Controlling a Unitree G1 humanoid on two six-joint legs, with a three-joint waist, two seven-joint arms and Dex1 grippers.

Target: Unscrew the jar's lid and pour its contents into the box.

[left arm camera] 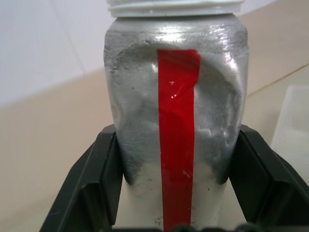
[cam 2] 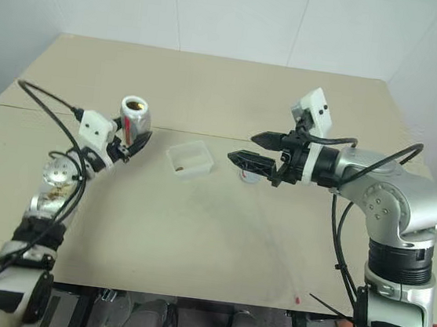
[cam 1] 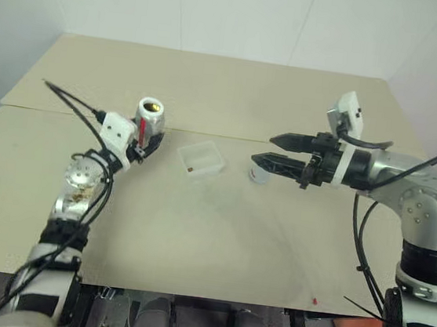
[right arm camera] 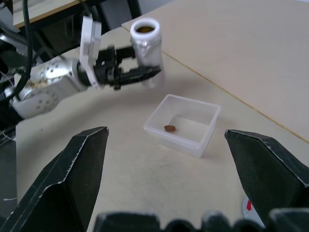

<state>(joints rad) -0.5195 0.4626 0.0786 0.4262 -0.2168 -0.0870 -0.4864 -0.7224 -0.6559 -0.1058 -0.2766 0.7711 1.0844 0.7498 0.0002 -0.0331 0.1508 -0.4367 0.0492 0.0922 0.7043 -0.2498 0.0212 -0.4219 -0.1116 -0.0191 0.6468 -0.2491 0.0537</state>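
A beige table [cam 1: 210,234] fills the frame from the head camera, with white walls behind it. Left of centre, the left gripper [cam 1: 143,145] is clamped on the jar [cam 1: 149,121], a silvery cylinder with a red stripe, held upright with its mouth open (brownish-yellow contents [right arm camera: 144,29] show inside the rim in the right wrist view). The left wrist view shows its black fingers [left arm camera: 94,179] pressing both sides of the dented body. Just right of the jar, near the middle of the frame, the clear box [cam 1: 202,158] sits on the table with one small brown bit on its floor. Right of centre, the right gripper [cam 1: 280,151] hovers with its fingers spread wide apart, holding nothing. Just beneath its lower finger a small grey lid [cam 1: 258,174] rests on the table, beside the box.
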